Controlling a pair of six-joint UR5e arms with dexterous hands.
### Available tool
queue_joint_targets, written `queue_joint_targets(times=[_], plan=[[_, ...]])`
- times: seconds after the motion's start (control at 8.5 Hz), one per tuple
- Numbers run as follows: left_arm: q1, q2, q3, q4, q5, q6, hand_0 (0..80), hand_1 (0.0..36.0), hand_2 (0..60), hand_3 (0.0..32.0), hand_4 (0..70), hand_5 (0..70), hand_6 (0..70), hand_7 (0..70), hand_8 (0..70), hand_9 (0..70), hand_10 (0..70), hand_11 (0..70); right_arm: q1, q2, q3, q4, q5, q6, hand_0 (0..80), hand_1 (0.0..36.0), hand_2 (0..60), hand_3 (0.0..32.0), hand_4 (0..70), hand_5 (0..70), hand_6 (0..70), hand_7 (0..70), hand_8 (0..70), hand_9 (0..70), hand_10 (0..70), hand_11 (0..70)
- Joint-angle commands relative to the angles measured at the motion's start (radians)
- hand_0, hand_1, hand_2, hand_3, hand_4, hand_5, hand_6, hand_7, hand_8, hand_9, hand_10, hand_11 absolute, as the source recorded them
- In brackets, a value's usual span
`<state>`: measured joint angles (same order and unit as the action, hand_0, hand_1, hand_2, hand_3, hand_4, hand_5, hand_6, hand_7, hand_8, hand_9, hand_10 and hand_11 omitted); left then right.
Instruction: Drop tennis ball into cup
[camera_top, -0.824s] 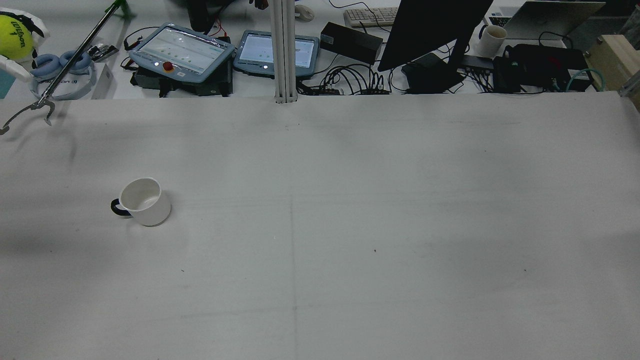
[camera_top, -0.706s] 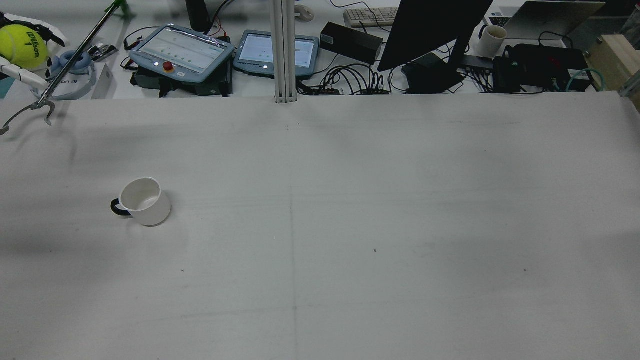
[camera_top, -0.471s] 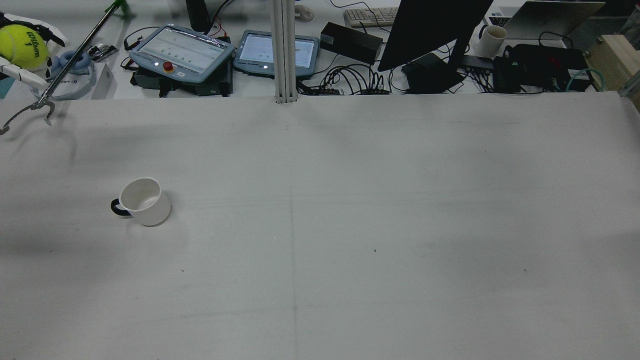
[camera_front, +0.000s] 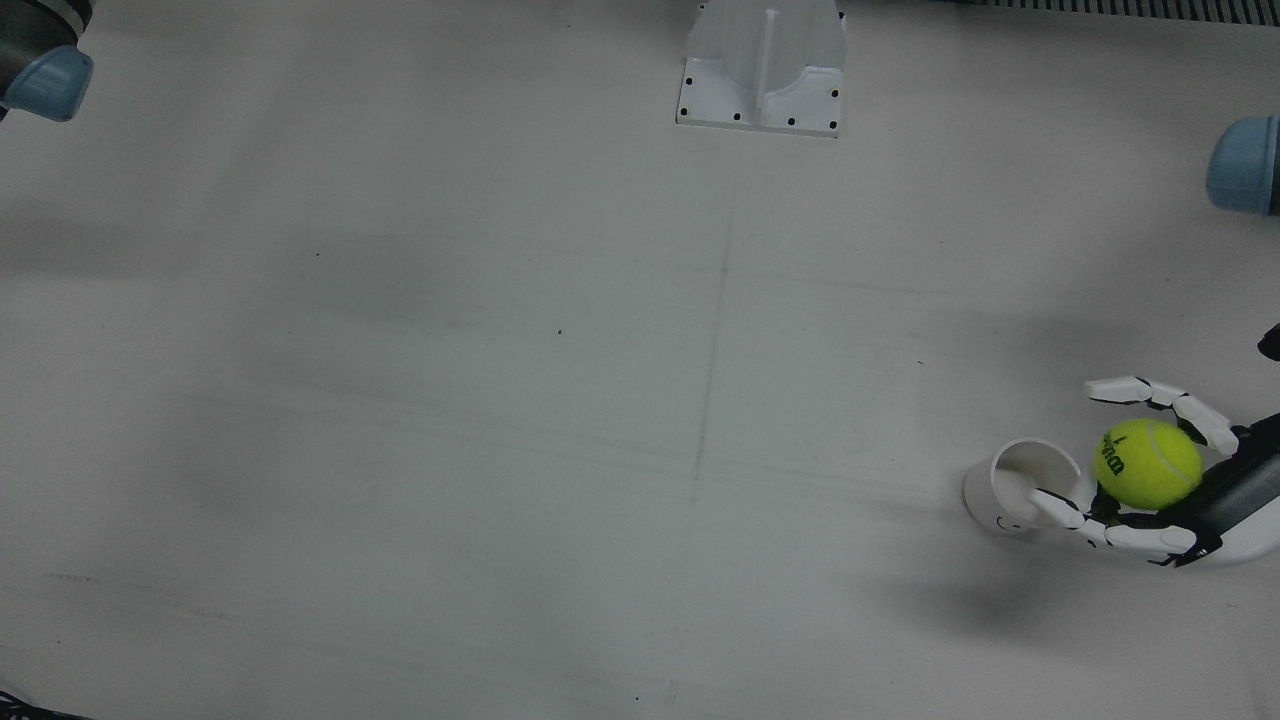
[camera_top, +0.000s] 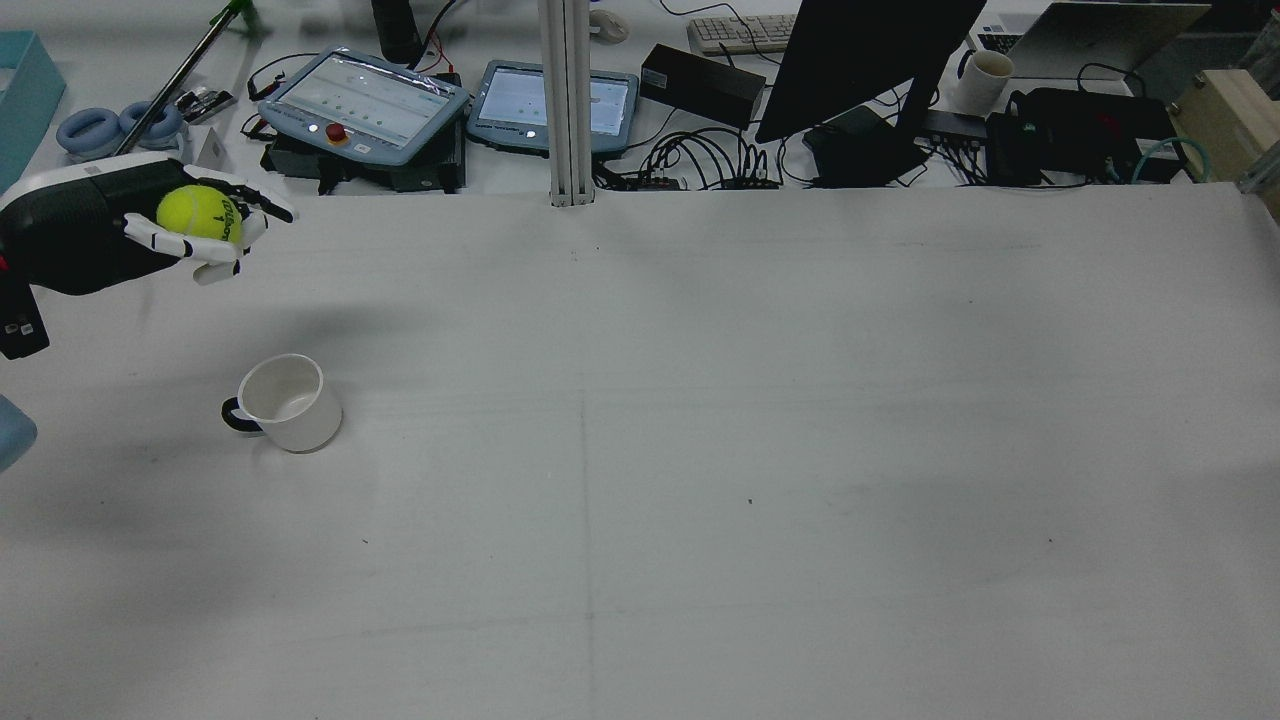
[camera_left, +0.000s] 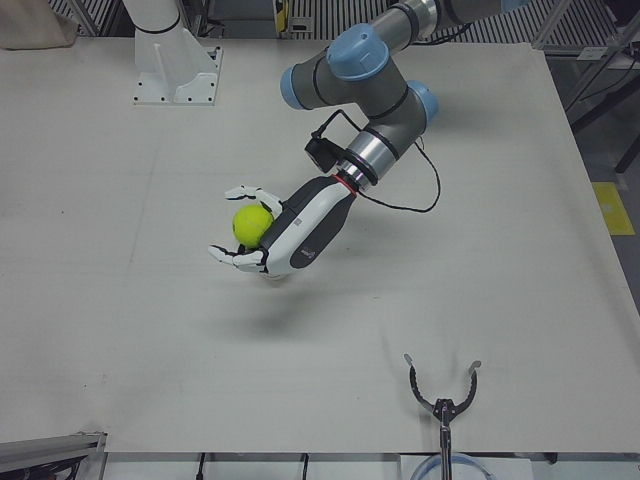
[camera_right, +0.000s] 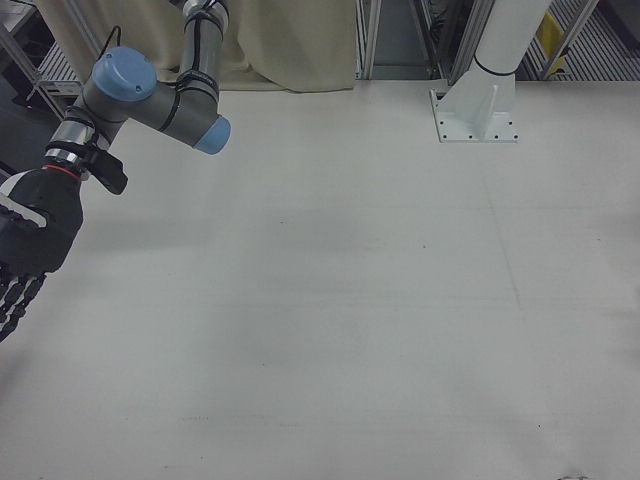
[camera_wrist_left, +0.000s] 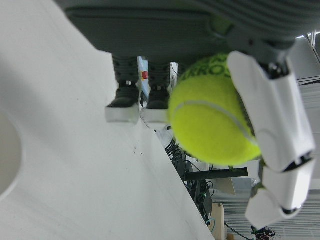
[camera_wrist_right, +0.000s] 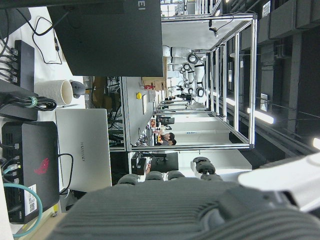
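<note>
I am cradling the tennis ball (camera_top: 196, 213) in my left hand (camera_top: 160, 232), fingers (camera_front: 1150, 391) curled loosely around its sides. It is probably light, fuzzy and grippy, so I am judging this side hold enough; the cup (camera_top: 290, 403) is sitting nearer, below.

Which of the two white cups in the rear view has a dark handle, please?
The white cup standing alone on the worktable near the left hand; the other cup sits among the desk clutter by the laptop.

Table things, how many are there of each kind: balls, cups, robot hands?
tennis ball: 1, held in the left hand
cup: 1, white, standing on the table
Robot hands: 2, left hand and right hand
Total: 4
</note>
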<state>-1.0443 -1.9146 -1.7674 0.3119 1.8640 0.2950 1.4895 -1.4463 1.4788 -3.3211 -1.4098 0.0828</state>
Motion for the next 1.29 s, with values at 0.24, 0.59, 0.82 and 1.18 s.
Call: queue_joint_targets(times=[0.24,0.59,0.82,1.18], plan=[[0.052,0.037,0.002,-0.036,-0.026,0.029,5.0,0.0,16.8,0.0,25.0,5.0,34.5,60.3,22.1,35.7,17.0,23.9,0.0,0.001,0.0,0.0,0.0,0.0,0.0,0.0,0.0,0.0,0.0,0.0,0.0,0.0,0.0,0.0,0.0,0.0],[0.056,0.046,0.002,-0.065,-0.028,0.026,11.1,4.9,8.8,0.0,1.3,0.0,0.0,11.1,0.0,0.8,0.0,0.0,0.0,0.0,0.0,0.0,0.0,0.0,0.0,0.0,0.0,0.0,0.0,0.0,0.0,0.0,0.0,0.0,0.0,0.0],[0.056,0.046,0.002,-0.066,-0.028,0.021,9.6,5.2,10.8,0.0,1.4,0.0,0.0,10.8,0.0,0.7,0.0,0.0,0.0,0.001,0.0,0.0,0.0,0.0,0.0,0.0,0.0,0.0,0.0,0.0,0.0,0.0,0.0,0.0,0.0,0.0],[0.005,0.031,-0.046,-0.053,-0.045,-0.04,7.4,6.3,17.0,0.0,0.0,0.0,0.1,10.8,0.0,0.7,0.0,0.0,0.0,0.0,0.0,0.0,0.0,0.0,0.0,0.0,0.0,0.0,0.0,0.0,0.0,0.0,0.0,0.0,0.0,0.0]])
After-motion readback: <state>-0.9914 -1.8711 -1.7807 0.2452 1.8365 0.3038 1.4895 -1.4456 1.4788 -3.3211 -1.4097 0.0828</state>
